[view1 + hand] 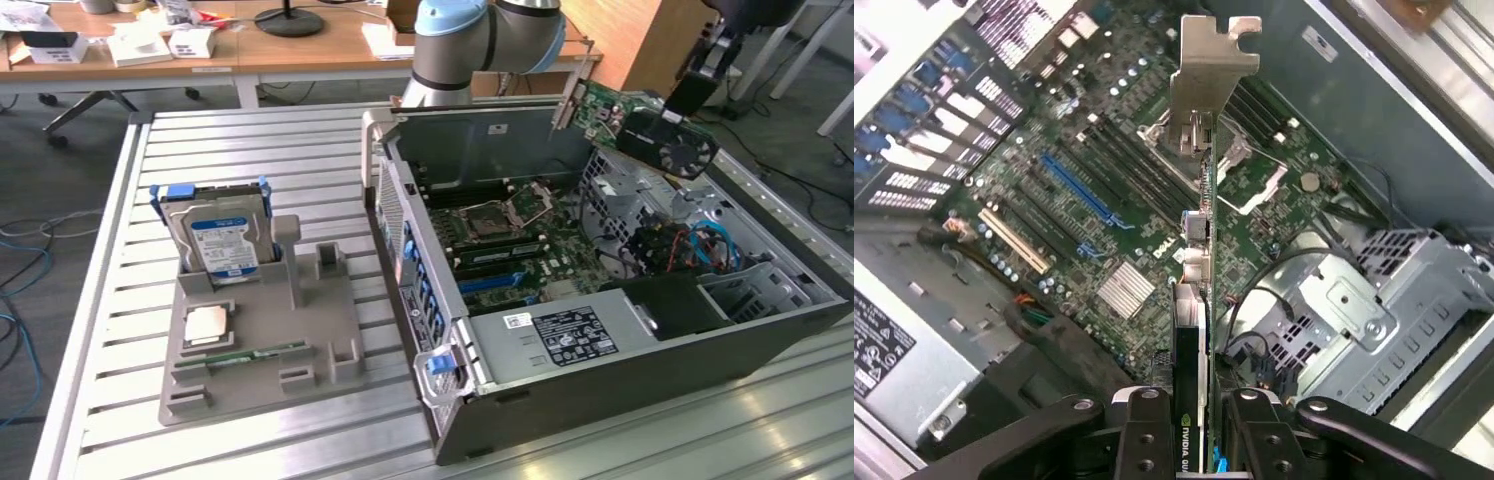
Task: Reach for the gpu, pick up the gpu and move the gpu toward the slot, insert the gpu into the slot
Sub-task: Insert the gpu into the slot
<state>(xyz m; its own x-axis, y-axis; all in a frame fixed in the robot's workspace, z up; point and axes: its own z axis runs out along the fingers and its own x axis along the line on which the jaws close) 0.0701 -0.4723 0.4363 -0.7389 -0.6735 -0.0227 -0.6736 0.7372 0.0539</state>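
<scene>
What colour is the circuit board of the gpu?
Green, with a dark fan shroud over part of it. The gpu shows it best in the exterior view.

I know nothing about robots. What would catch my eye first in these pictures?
An open computer case fills the middle of the exterior view, its green motherboard laid bare. Above its far corner, towards the exterior view's right, the gripper holds the gpu in the air. The wrist view looks along the card's edge towards a long blue slot. On the exterior view's left, a blue-labelled hard drive stands upright in a grey holder.
</scene>
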